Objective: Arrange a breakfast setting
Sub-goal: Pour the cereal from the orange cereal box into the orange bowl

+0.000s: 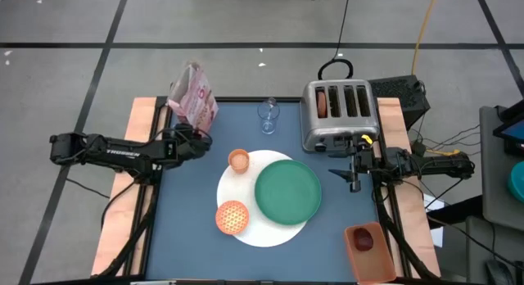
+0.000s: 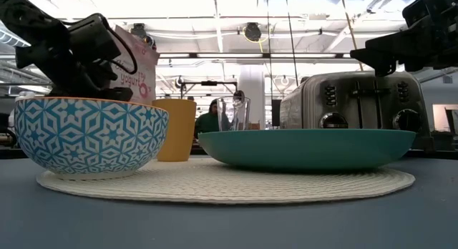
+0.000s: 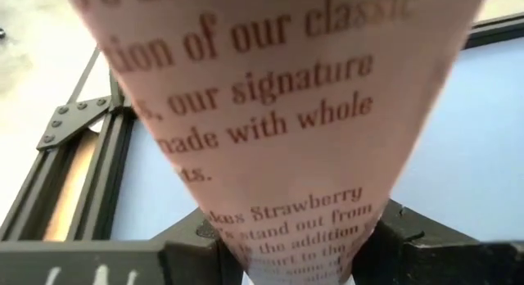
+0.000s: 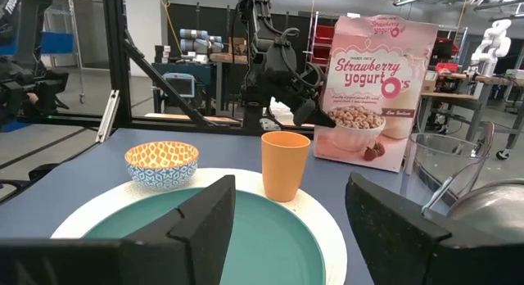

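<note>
A pink cereal box (image 4: 372, 88) stands at the table's far left corner, with my left gripper (image 1: 196, 137) shut on its near narrow side. A green plate (image 1: 288, 191) lies on a white round mat (image 1: 246, 232). On the mat's left part stand an orange cup (image 1: 238, 160) and a patterned bowl with an orange inside (image 1: 232, 217). A clear glass (image 1: 268, 113) stands near the far edge. My right gripper (image 1: 348, 172) hovers open at the table's right, level, right of the plate and holding nothing. My left gripper pinches the cereal box between its two fingers (image 3: 192, 248), which stand on either side of the printed narrow side panel (image 3: 295, 223), low on the box. It comes slanting down from the table's near left. In the right wrist view the box looks upright, bottom edge (image 4: 360, 165) at the table.
A steel toaster (image 1: 340, 113) stands at the far right with a brown bagel slice (image 1: 322, 102) in one slot. A brown-red container (image 1: 366, 242) sits at the near right corner. Blue tabletop lies bare between the box and the mat.
</note>
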Controlling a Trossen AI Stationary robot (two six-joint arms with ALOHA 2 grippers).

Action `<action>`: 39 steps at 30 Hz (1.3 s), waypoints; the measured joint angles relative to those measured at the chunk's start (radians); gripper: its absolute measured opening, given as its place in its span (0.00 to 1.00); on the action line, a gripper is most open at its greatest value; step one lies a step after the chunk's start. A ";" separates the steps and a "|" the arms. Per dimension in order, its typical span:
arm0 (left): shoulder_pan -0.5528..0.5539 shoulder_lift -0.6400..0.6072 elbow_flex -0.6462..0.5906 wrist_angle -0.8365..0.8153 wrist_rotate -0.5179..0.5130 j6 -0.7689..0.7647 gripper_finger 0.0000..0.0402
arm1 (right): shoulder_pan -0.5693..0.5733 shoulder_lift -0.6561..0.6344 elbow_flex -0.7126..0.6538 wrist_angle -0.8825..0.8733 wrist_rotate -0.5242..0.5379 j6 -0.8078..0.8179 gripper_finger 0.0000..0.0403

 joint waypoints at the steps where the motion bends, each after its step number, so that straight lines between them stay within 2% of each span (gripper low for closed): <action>1: 0.000 0.000 0.001 0.009 0.000 0.013 0.40 | 0.000 0.000 0.000 0.000 0.000 0.000 0.55; 15: 0.000 -0.001 0.131 0.011 -0.003 0.142 0.40 | 0.000 0.000 0.000 0.000 0.000 0.000 0.55; 22: 0.000 -0.001 0.134 0.014 -0.001 0.129 0.40 | 0.000 0.000 0.000 0.000 0.000 0.003 0.55; 29: 0.000 -0.002 0.134 0.015 0.002 0.130 0.32 | 0.000 0.000 0.000 0.000 0.000 0.003 0.55; 39: 0.000 -0.002 0.134 0.016 0.017 0.130 0.31 | 0.000 0.000 0.000 0.000 0.000 0.003 0.55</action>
